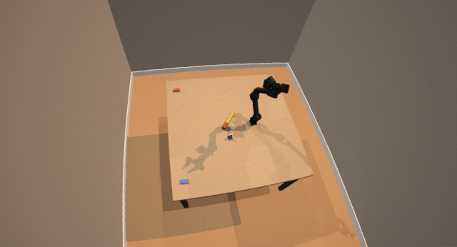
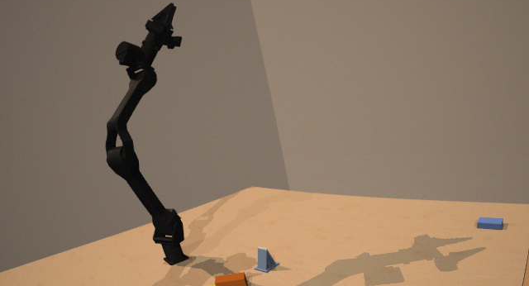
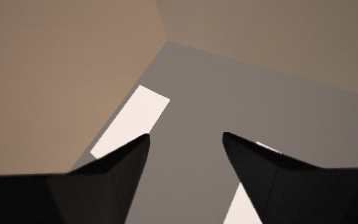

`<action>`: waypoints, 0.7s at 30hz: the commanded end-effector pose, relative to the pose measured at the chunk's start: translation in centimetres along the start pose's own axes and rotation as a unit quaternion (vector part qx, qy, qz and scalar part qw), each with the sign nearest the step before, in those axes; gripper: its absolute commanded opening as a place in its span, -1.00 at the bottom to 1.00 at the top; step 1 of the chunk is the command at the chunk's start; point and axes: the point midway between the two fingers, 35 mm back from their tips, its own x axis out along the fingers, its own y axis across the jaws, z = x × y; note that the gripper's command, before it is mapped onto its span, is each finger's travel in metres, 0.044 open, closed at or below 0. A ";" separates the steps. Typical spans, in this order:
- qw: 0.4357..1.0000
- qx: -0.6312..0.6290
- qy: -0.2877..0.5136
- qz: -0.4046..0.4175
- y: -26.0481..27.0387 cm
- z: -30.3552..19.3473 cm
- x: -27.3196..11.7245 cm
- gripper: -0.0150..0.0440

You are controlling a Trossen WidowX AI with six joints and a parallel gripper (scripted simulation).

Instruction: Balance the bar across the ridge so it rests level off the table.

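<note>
The bar (image 1: 229, 119) (image 2: 231, 279) is yellow with an orange end and lies on the table (image 1: 200, 108) (image 2: 372, 216); only its orange end shows in the exterior view. The ridge (image 1: 230, 137) (image 2: 263, 259) is a small blue-grey stand with a light top edge. It stands upright near the bar's orange end, with nothing on it. My gripper (image 3: 186, 137) (image 2: 173, 6) is open and empty, raised high above the table and pointing upward, far from bar and ridge. The wrist view shows only walls, ceiling and light panels beyond the fingers.
A red block (image 1: 176, 90) lies near the table's far left corner. A blue block (image 1: 184, 181) (image 2: 490, 223) lies near the front left corner. The arm's base (image 1: 253, 121) (image 2: 175, 255) stands to the right of the bar in the top view. Arm shadows cross the table.
</note>
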 end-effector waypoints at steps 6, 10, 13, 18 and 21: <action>0.993 -0.112 -0.019 -0.024 -2.1 3.5 0.5 0.58; 0.986 -0.159 -0.029 -0.033 -2.6 5.2 0.7 0.58; 0.979 -0.194 -0.040 -0.039 -2.8 6.6 0.9 0.58; 0.966 -0.249 -0.060 -0.049 -3.0 9.0 1.2 0.58; 0.956 -0.280 -0.074 -0.054 -2.9 10.6 1.4 0.58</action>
